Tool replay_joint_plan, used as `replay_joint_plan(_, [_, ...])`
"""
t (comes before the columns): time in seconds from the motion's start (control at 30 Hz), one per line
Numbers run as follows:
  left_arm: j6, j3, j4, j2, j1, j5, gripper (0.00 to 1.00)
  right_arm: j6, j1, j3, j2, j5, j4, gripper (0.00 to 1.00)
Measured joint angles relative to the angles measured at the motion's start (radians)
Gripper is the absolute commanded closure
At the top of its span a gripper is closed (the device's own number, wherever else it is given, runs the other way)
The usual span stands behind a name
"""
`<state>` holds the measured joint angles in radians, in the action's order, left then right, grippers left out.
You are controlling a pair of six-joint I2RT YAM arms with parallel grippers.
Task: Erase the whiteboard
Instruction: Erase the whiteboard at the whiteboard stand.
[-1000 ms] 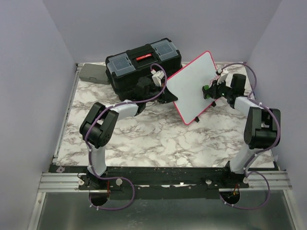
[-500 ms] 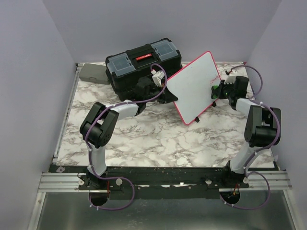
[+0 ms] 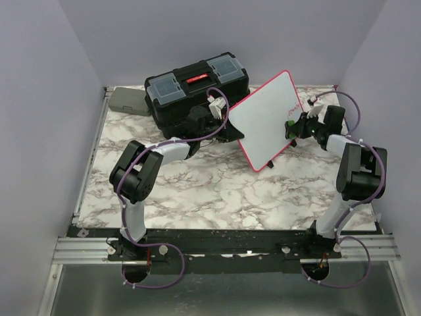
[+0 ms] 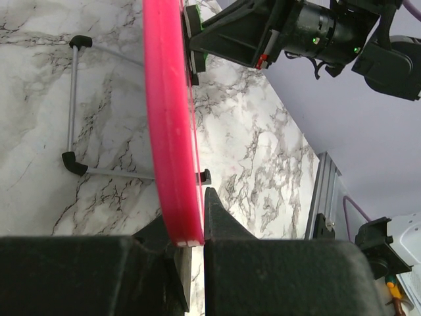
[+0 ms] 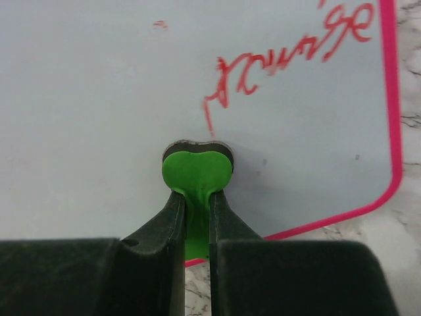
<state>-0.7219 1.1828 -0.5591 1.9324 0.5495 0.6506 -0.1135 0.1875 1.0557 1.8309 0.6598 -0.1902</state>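
The whiteboard has a pink-red frame and stands tilted on the marble table, in front of the toolbox. My left gripper is shut on the board's left frame edge; its fingertips pinch the rim. My right gripper is shut on a green heart-shaped eraser, whose dark pad presses on the white surface. Red handwriting sits just above and to the right of the eraser, near the board's pink corner. The board's wire stand with black feet shows behind it.
A black toolbox with a red latch stands behind the board. A grey case lies at the far left corner. Purple walls close in the table on three sides. The right arm shows beyond the board's edge.
My right gripper slid the eraser to the right across the board, then came back slightly left. The left gripper and the board stayed put.
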Motion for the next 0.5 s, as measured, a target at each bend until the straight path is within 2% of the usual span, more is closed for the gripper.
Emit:
replay_joint_plan(0.13, [0.0,0.0,0.0,0.0,0.0,0.0,1.0,0.049,-0.025,-0.054,-0.039,0.002,-0.057,0.99])
replay_joint_plan(0.37, [0.0,0.001,0.0,0.003,0.0,0.0,1.0,0.199,-0.042,-0.04,-0.047,-0.257,-0.071,0.99])
replay_joint_plan(0.5, [0.0,0.003,0.0,0.004,0.003,0.003,1.0,0.224,-0.026,-0.019,-0.029,-0.325,-0.068,0.99])
